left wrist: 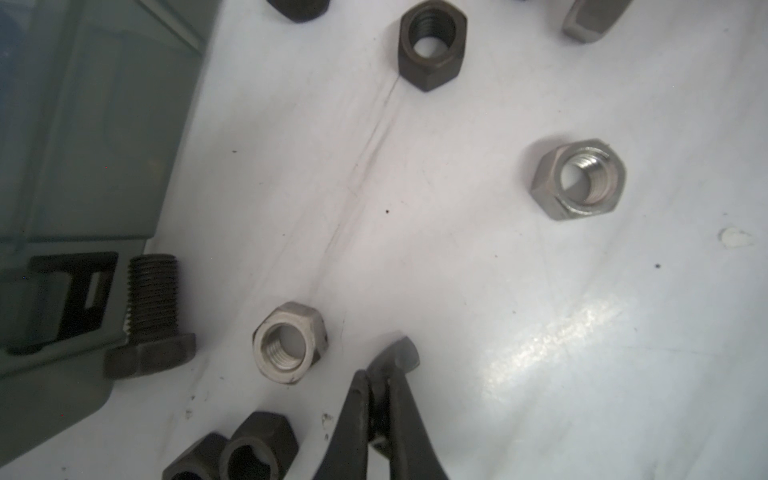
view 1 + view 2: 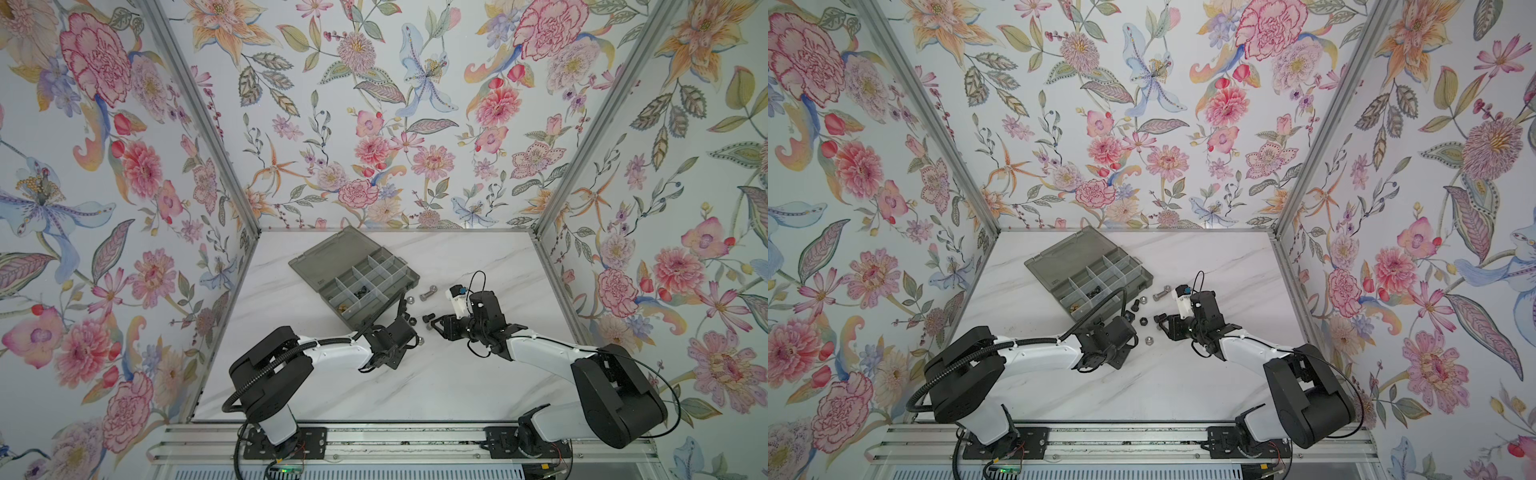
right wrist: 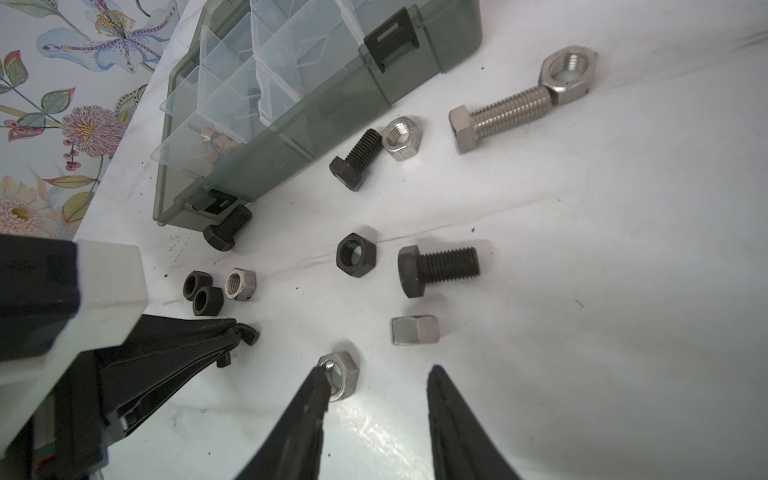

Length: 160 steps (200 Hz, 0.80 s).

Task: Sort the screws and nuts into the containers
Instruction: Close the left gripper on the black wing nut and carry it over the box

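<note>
- Marble tabletop (image 2: pixel 415 382): loose screws (image 3: pixel 434 268) & nuts (image 3: pixel 355 257) lie just beside organizer box (image 3: pixel 291 166), btwn both arms.
- Left gripper (image 1: pixel 384 374) pressed together on small black piece (image 1: pixel 401 353), prob. bound for a compartment.
- Right gripper (image 3: pixel 378 369) spread, one tip at silver nut (image 3: pixel 345 374), lining up a grab.

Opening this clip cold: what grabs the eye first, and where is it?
The loud floral walls boxing in the white marble table. Then the open grey organizer box toward the table's back, with loose bolts and nuts scattered beside it, the long silver bolt biggest. The left tool is shut on a small dark piece; the right tool stands open.
</note>
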Tool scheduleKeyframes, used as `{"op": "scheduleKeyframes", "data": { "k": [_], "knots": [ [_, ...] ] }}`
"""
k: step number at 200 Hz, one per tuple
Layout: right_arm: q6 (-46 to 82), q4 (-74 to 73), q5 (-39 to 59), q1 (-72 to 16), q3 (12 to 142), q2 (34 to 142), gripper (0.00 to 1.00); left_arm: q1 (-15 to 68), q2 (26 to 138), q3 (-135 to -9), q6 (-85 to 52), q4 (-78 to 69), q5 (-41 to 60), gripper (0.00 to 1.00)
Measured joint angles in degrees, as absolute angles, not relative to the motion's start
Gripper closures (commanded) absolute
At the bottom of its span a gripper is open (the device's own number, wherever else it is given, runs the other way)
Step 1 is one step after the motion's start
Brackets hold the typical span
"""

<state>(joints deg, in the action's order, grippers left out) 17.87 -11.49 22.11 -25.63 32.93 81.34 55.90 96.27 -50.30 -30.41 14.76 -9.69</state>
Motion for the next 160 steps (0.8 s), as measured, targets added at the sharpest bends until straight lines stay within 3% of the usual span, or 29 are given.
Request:
{"op": "scheduleKeyframes", "data": {
  "k": [51,160],
  "knots": [
    [17.9,-11.5,22.1,-25.6,32.9,81.4,0.58,55.9,96.3,-50.3,-30.4,14.7,-9.8,1.0],
    [18.1,-11.4,22.2,-25.6,32.9,80.7,0.58,55.5,92.4,-48.3,-30.8,14.0,-9.3,1.0]
  ]
}}
